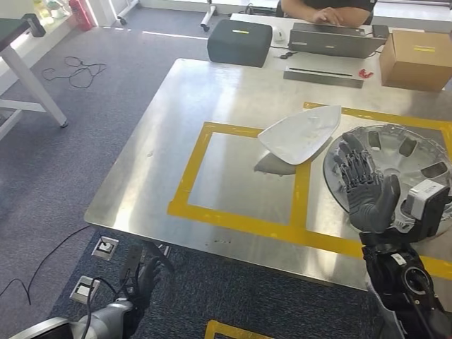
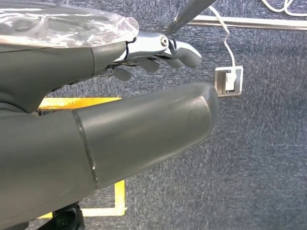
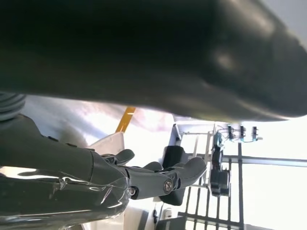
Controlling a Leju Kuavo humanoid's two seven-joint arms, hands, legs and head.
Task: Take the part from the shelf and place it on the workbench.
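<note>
While the white part [image 1: 301, 133] lies on the workbench [image 1: 159, 148] across the yellow tape, the right hand [image 1: 365, 187] hovers spread just right of it, apparently released, and the left hand [image 1: 144, 279] hangs loosely empty.

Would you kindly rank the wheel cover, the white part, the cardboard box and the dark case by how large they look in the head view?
1. Wheel cover, though partly hidden.
2. Cardboard box.
3. White part.
4. Dark case.
</note>
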